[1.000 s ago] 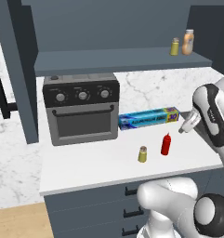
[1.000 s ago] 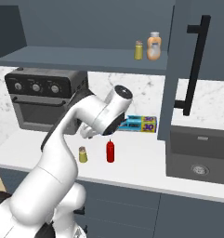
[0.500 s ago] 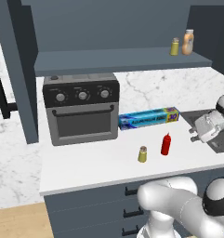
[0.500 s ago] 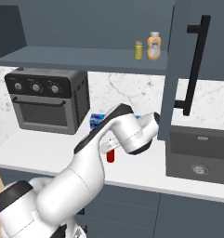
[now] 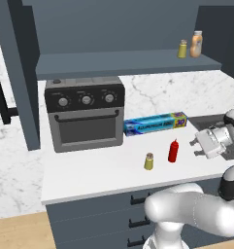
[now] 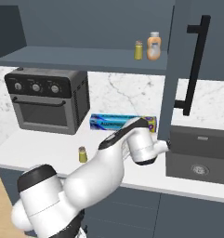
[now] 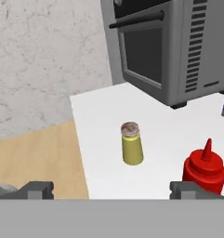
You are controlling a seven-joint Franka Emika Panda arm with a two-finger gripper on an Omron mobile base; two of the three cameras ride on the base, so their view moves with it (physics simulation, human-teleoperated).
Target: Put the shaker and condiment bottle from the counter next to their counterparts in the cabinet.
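Standing upright on the counter [image 5: 89,180], the shaker [image 7: 131,143] and condiment bottle [image 7: 205,166] sit just apart. The tool [image 5: 200,144], fingers spread and empty, hovers beside them. Both look light and rigid; grip the shaker mid-body, below its cap.

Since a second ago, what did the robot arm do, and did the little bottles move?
The arm swung down from up in front of the bottles to low at the counter's right end; its gripper now sits open, level with the red condiment bottle and facing it. It took hold of nothing. The shaker, the red bottle, the oven and the two counterparts on the cabinet shelf stayed put.
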